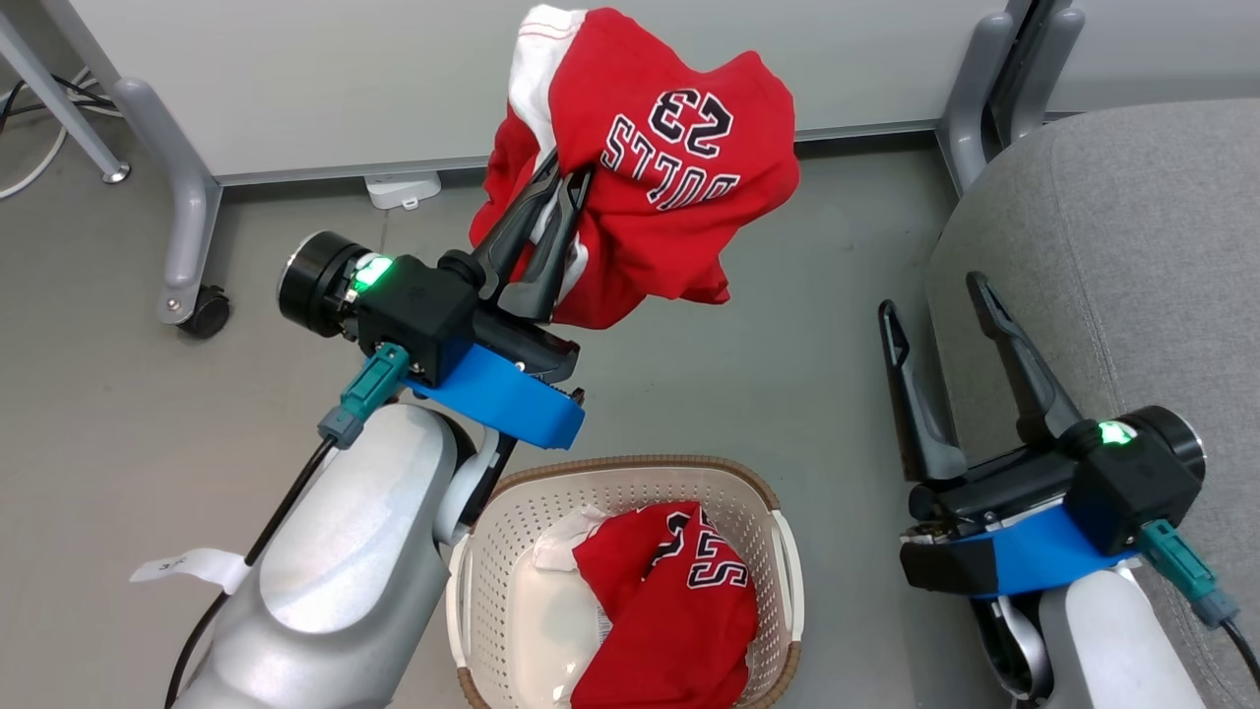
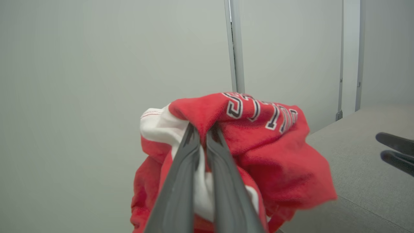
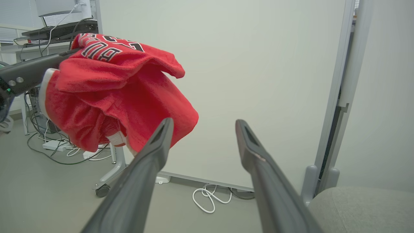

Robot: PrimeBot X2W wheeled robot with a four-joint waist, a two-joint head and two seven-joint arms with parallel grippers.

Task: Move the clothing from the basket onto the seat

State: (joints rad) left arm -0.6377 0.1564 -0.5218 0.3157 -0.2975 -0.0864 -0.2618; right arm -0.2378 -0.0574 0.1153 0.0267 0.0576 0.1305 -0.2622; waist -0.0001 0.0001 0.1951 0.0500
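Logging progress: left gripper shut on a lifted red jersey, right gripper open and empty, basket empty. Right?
No. The basket is not empty: the head view shows another red jersey lying in it. The rest holds: left gripper shut on the lifted jersey, right gripper open and empty.

The red white-trimmed fabric jersey (image 1: 679, 197) is hiding the fingertips of the left gripper (image 1: 568, 172). A second red jersey (image 1: 679, 620) is covering much of the floor of the cream perforated plastic basket (image 1: 640, 463); the head view's bottom edge is cropping both.
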